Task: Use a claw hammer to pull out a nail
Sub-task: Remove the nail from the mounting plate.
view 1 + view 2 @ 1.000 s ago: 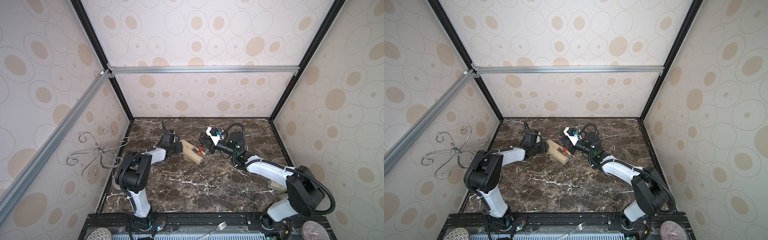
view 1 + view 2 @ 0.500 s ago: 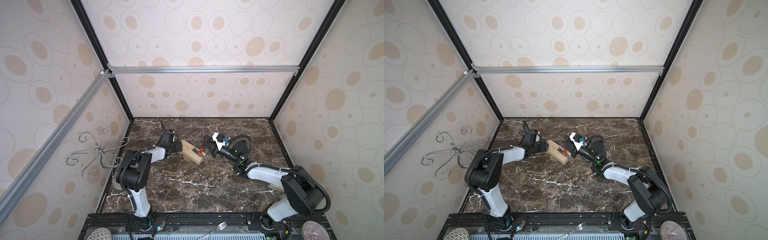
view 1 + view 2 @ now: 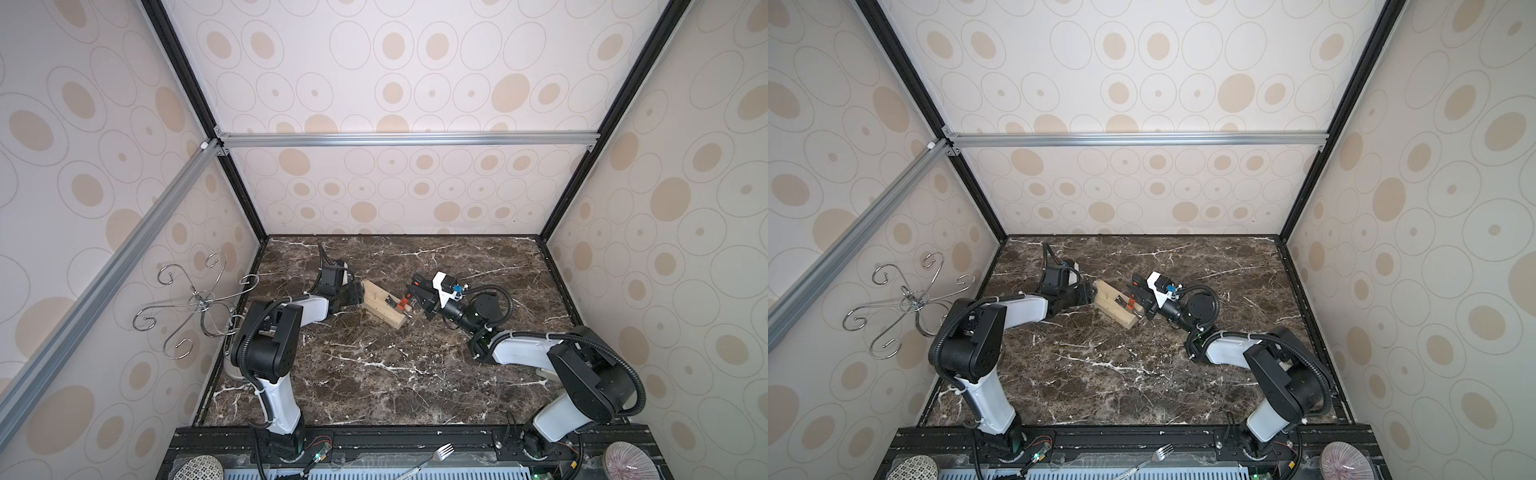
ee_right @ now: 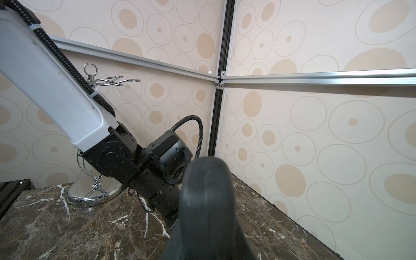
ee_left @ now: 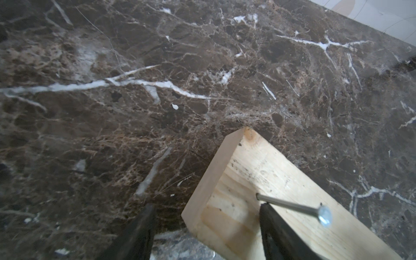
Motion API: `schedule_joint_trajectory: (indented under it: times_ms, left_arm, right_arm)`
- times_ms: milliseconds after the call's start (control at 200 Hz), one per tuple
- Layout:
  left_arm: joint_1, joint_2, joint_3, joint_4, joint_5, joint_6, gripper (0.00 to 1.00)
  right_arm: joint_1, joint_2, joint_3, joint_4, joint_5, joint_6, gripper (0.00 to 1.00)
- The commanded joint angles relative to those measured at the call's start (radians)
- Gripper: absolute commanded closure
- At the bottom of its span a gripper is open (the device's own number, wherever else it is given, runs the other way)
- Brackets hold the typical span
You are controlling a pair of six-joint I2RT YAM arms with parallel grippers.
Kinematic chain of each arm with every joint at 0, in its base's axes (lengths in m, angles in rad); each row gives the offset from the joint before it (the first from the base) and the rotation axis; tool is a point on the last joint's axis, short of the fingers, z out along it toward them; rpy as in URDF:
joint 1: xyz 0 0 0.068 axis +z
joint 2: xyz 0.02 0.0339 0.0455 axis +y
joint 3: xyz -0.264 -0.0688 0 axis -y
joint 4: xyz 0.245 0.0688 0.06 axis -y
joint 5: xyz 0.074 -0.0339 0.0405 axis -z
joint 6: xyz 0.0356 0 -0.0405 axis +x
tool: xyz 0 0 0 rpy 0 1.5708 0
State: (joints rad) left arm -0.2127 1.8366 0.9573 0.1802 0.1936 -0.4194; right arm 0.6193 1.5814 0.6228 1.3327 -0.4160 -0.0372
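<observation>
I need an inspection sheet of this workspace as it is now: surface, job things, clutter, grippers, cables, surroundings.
Surface: dark marble table, white veins.
Job's things: wood block lies flat mid-table; nail stands tilted out of it, head free; hammer with its orange neck is held up over the block.
Clutter: fork, patterned bowl and pink dish on the front ledge.
Grippers: left gripper spread around the block's end; right gripper shut on the hammer handle.
Cables: black corrugated hoses loop along both arms; none touches the block.
Surroundings: dotted wallpaper walls, aluminium rails, chrome hook stand at the left wall.
</observation>
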Motion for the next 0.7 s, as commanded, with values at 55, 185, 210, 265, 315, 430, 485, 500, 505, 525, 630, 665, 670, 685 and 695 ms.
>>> schedule_joint_trajectory:
  times_ms: [55, 185, 210, 265, 315, 430, 485, 500, 505, 525, 630, 665, 670, 685, 695]
  left_arm:
    - [0.046, 0.062, -0.068, -0.125, -0.044, 0.005, 0.3]
    - [0.048, 0.068, -0.066, -0.128, -0.035, 0.004, 0.3]
    - [0.049, 0.07, -0.065, -0.13, -0.033, 0.004, 0.3]
    - [0.049, 0.074, -0.064, -0.13, -0.03, 0.003, 0.3]
    - [0.049, 0.076, -0.066, -0.13, -0.027, -0.001, 0.3]
    - [0.047, 0.078, -0.072, -0.126, -0.022, -0.005, 0.3]
    - [0.049, 0.078, -0.074, -0.126, -0.02, -0.007, 0.3]
    - [0.049, 0.079, -0.075, -0.126, -0.021, -0.007, 0.3]
    - [0.049, 0.078, -0.075, -0.125, -0.02, -0.007, 0.3]
    - [0.049, 0.079, -0.075, -0.125, -0.02, -0.008, 0.31]
    - [0.048, 0.079, -0.077, -0.124, -0.019, -0.009, 0.31]
    - [0.049, 0.079, -0.078, -0.125, -0.019, -0.009, 0.31]
    - [0.048, 0.079, -0.078, -0.125, -0.019, -0.009, 0.31]
    - [0.048, 0.079, -0.078, -0.125, -0.018, -0.009, 0.31]
    - [0.049, 0.079, -0.078, -0.125, -0.017, -0.009, 0.31]
  right_arm:
    - [-0.001, -0.026, -0.021, 0.078, -0.017, 0.031, 1.0]
    - [0.0, -0.041, -0.043, 0.077, -0.011, 0.032, 1.0]
    - [0.0, -0.046, -0.049, 0.077, -0.008, 0.032, 1.0]
    - [0.0, -0.054, -0.062, 0.078, -0.005, 0.031, 1.0]
    - [0.0, -0.061, -0.072, 0.077, 0.0, 0.031, 1.0]
    - [0.001, -0.071, -0.09, 0.077, 0.003, 0.026, 1.0]
    - [0.0, -0.075, -0.096, 0.078, 0.004, 0.026, 1.0]
    - [0.0, -0.076, -0.098, 0.078, 0.004, 0.026, 1.0]
    - [-0.001, -0.076, -0.099, 0.078, 0.004, 0.026, 1.0]
    - [0.0, -0.078, -0.1, 0.078, 0.003, 0.026, 1.0]
    - [0.001, -0.084, -0.111, 0.079, 0.0, 0.026, 1.0]
    - [0.001, -0.087, -0.115, 0.079, 0.0, 0.025, 1.0]
    - [0.001, -0.087, -0.115, 0.08, -0.002, 0.025, 1.0]
    - [0.0, -0.088, -0.117, 0.079, 0.0, 0.023, 1.0]
    - [0.0, -0.089, -0.118, 0.08, 0.0, 0.023, 1.0]
